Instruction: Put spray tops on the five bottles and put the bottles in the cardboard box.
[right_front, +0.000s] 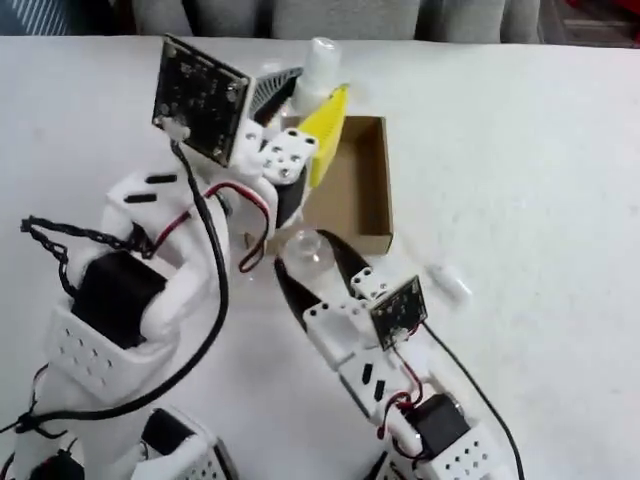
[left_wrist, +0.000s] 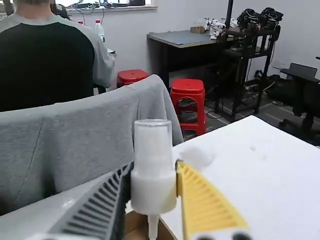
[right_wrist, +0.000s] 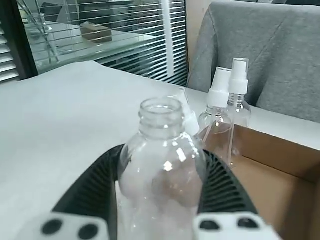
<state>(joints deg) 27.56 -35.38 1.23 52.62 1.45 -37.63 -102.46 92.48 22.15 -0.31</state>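
The left gripper (left_wrist: 153, 169) pinched a white plastic spray top (left_wrist: 152, 160) above the edge of the brown cardboard box (right_front: 385, 180), and the right gripper (right_wrist: 164, 152) pinched a clear open bottle (right_wrist: 161, 172) just beside that box, so the top's thin tube could miss the small mouth and slip.

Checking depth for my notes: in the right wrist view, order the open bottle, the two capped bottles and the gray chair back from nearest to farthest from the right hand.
1. The open bottle: clamped in the right hand.
2. The two capped bottles: standing in the cardboard box behind it; too close to rank apart.
3. The gray chair back: beyond the table's edge.
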